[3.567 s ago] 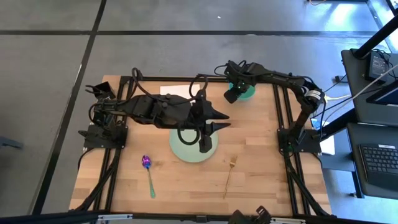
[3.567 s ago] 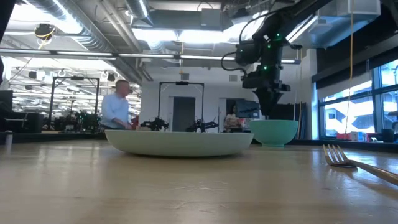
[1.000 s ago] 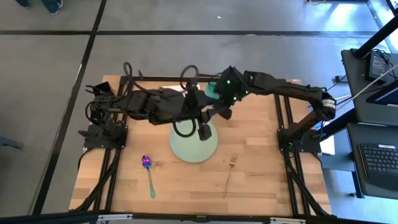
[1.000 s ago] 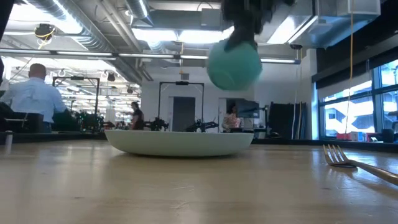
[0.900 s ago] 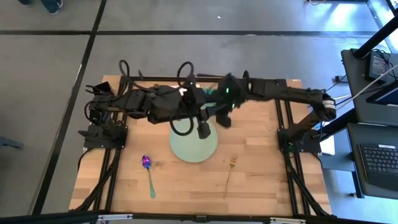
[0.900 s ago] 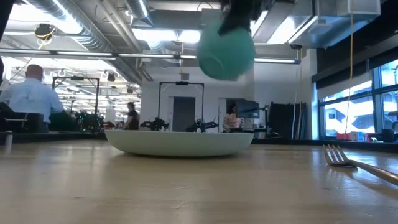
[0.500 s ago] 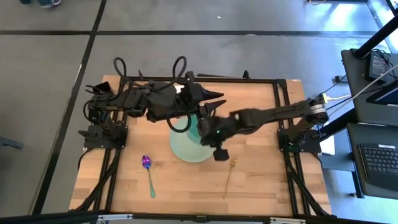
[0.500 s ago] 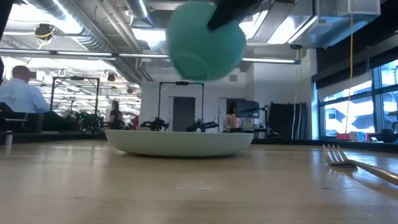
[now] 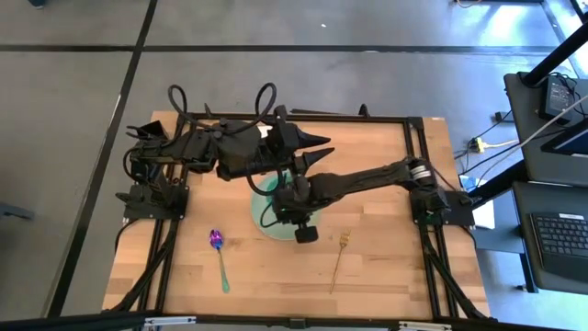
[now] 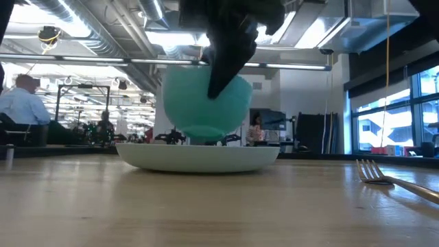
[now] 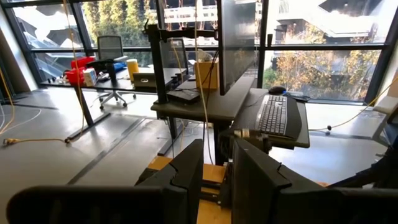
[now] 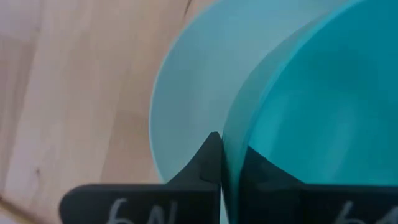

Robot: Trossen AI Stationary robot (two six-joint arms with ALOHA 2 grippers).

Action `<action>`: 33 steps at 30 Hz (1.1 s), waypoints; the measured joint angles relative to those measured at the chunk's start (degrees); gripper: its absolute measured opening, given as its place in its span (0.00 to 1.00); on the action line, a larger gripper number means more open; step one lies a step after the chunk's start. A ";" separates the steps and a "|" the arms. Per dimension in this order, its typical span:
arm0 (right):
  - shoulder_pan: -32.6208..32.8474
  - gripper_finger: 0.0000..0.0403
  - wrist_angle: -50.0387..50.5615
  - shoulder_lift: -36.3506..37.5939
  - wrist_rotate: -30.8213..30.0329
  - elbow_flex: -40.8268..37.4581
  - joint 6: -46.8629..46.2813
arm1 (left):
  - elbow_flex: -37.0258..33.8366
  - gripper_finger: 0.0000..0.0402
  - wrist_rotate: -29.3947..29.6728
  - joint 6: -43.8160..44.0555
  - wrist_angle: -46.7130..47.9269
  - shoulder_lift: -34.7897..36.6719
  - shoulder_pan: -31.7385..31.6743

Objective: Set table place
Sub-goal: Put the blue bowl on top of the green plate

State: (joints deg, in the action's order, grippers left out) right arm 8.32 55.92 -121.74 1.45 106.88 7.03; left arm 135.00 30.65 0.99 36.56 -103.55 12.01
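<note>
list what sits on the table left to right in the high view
spoon → plate, with the bowl held over it by the right gripper → fork

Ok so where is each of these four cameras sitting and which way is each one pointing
High view: above, straight down on the table; both arms show, right gripper over the plate.
Low view: tabletop height, level across; the bowl hangs just above the plate, fork beside it.
Left wrist view: raised, facing the room; left gripper shows, jaws slightly apart.
Right wrist view: looks down at the bowl rim between its jaws.
High and low views share plate and fork.
</note>
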 joint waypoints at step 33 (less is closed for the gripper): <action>0.02 0.31 4.30 -6.55 0.17 7.82 -8.33 | 0.00 0.21 -0.05 -0.11 2.05 0.00 0.04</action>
State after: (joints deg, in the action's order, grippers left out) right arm 8.34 60.22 -128.29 1.63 114.70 -1.30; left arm 135.00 30.60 0.88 38.61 -103.54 12.05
